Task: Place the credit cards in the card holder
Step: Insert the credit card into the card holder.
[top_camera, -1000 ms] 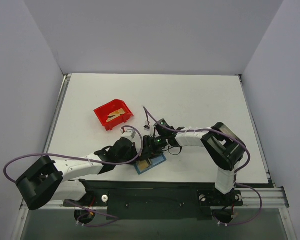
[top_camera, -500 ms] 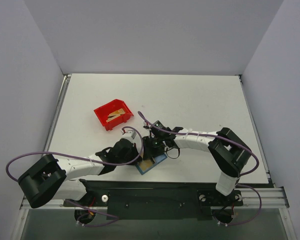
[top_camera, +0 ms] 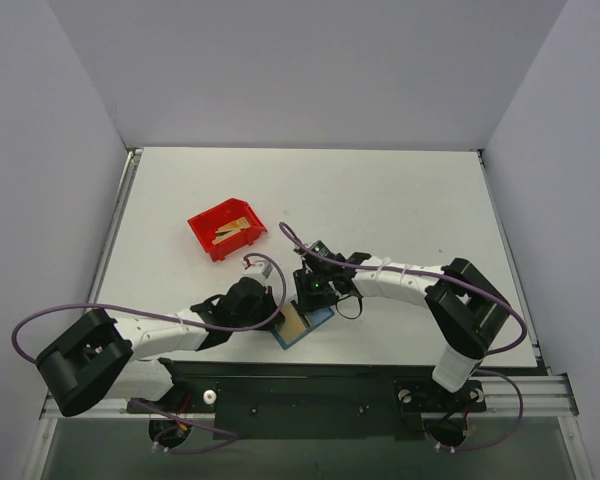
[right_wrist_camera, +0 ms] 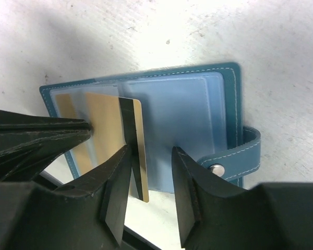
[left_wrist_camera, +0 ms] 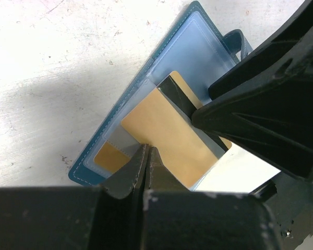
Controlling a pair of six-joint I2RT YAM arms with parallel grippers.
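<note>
**A:** The left hand [left_wrist_camera: 146, 151] is closed tight with nothing between its fingers. Its tips are pressing on a credit card [left_wrist_camera: 161, 130] at the mouth of a clear sleeve [left_wrist_camera: 128, 107]. The right hand [right_wrist_camera: 149, 172] is hanging with its jaws apart, straddling that card's striped side without clamping it.

**B:** And where is everything lying?

**A:** The red bin [top_camera: 205, 225] is sitting well back on the left of the worktop [top_camera: 380, 200], with more credit cards [top_camera: 232, 231] lying in it. The card holder [right_wrist_camera: 182, 104] is lying open and flat close to the near edge, right under both hands. Its snap tab [right_wrist_camera: 235, 156] is sticking out to one side.

**B:** What about the card they are working on?

**A:** It is lying partly under the sleeve. Its dark stripe [right_wrist_camera: 129, 130] is showing outside, over the holder's middle, and one corner is overhanging the holder's edge. A second card [left_wrist_camera: 108, 155] appears to be sitting fully inside the pocket beside it.

**B:** So which step is this?

**A:** I am reading it as mid-insertion, with the card started but not seated.

**B:** What is the next move asking for?

**A:** Probably a gentle push on the striped edge, deeper into the sleeve, while the holder is being pinned so it is not sliding. The card also looks slightly askew, so it is likely needing squaring up. After that, the cards in the bin are waiting.
</note>
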